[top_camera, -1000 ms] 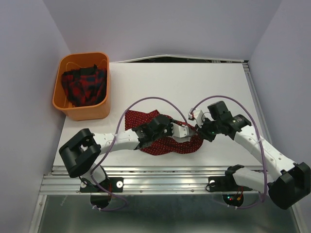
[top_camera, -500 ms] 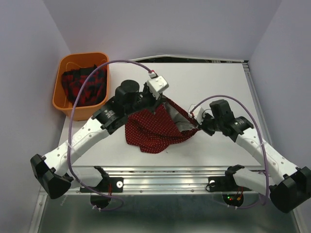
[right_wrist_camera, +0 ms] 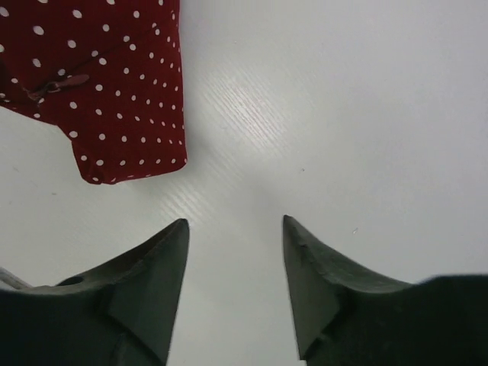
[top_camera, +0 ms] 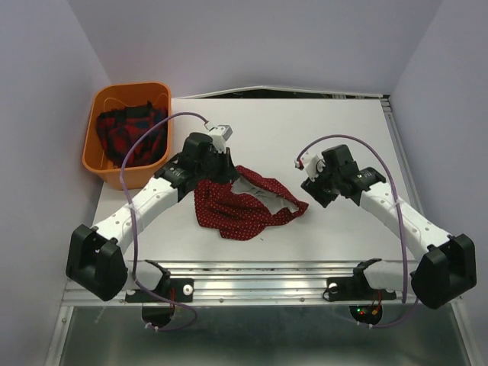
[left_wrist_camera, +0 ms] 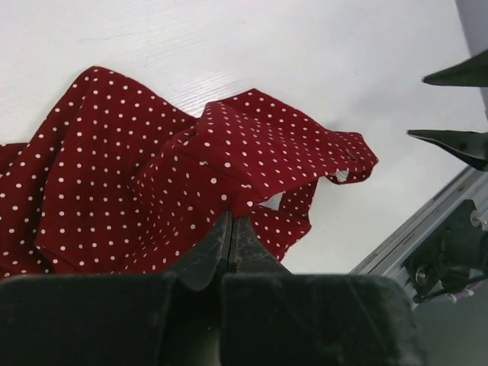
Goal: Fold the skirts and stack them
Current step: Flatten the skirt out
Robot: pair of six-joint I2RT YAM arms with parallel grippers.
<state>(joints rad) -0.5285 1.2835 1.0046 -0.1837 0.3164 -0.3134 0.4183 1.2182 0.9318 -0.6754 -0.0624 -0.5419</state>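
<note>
White table point(top_camera: 320, 130) lay under both arms. On it, the left gripper point(left_wrist_camera: 231, 229) was closed on a raised fold of the polka-dot skirt point(left_wrist_camera: 114, 191). This skirt lay crumpled at front centre, long axis left to right, narrow end pointing at the right gripper point(right_wrist_camera: 234, 219), which stood open just beside it. The plaid skirt point(top_camera: 126, 133) sat in the orange basket point(top_camera: 130, 177).

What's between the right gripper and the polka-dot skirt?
Only bare table: the right wrist view shows nothing between the open right gripper and the polka-dot skirt.
</note>
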